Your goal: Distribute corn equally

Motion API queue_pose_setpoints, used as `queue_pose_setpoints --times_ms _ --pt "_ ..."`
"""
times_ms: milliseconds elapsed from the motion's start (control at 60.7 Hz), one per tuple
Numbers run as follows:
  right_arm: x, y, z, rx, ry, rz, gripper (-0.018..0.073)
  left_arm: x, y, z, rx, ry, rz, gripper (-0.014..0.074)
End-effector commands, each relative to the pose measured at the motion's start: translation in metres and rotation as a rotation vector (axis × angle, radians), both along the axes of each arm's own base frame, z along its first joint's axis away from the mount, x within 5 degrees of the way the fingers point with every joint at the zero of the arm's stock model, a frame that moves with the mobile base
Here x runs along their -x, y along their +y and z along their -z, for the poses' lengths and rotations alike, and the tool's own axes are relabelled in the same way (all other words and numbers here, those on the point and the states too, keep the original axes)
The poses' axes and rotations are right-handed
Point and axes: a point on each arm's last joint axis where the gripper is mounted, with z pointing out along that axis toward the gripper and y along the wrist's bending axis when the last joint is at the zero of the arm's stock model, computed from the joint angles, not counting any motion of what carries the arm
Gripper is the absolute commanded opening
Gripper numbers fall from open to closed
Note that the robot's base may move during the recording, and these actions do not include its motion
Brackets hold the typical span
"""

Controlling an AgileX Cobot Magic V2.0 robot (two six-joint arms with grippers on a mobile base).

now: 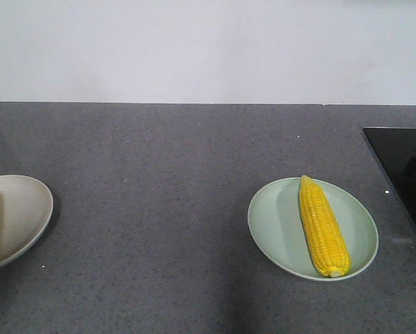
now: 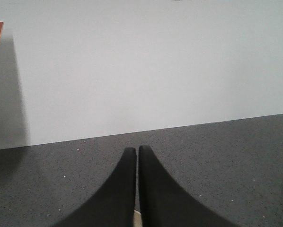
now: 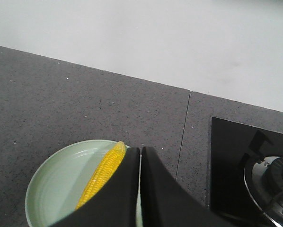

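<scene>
You are looking at a kitchen. The worktop (image 1: 159,209) is dark grey speckled stone, and its far edge meets a plain white wall (image 1: 208,49). At the right edge of the worktop a black glass hob (image 3: 245,165) is set into the stone, and the right wrist view shows a round gas burner (image 3: 274,177) on it. Two plates stand on the worktop, a pale green plate (image 1: 277,229) and a beige plate (image 1: 24,209), each with a corn cob (image 1: 323,226).

Grey speckled countertop (image 1: 159,209) meets plain white wall (image 1: 208,49).
</scene>
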Motion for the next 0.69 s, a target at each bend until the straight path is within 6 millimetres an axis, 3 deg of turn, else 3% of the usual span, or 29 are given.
queue_pose_setpoints --times_ms 0,313,676 --pt "-0.001 -0.001 -0.012 -0.014 -0.081 0.016 -0.001 0.001 0.0 -0.013 0.02 -0.1 0.004 -0.0008" --pt "-0.001 -0.001 -0.012 -0.014 -0.081 0.016 -0.001 0.026 0.003 0.028 0.003 -0.165 -0.002 -0.0008" --pt "-0.001 -0.001 -0.012 -0.014 -0.081 0.016 -0.001 0.052 0.006 0.104 -0.051 -0.203 -0.012 -0.0008"
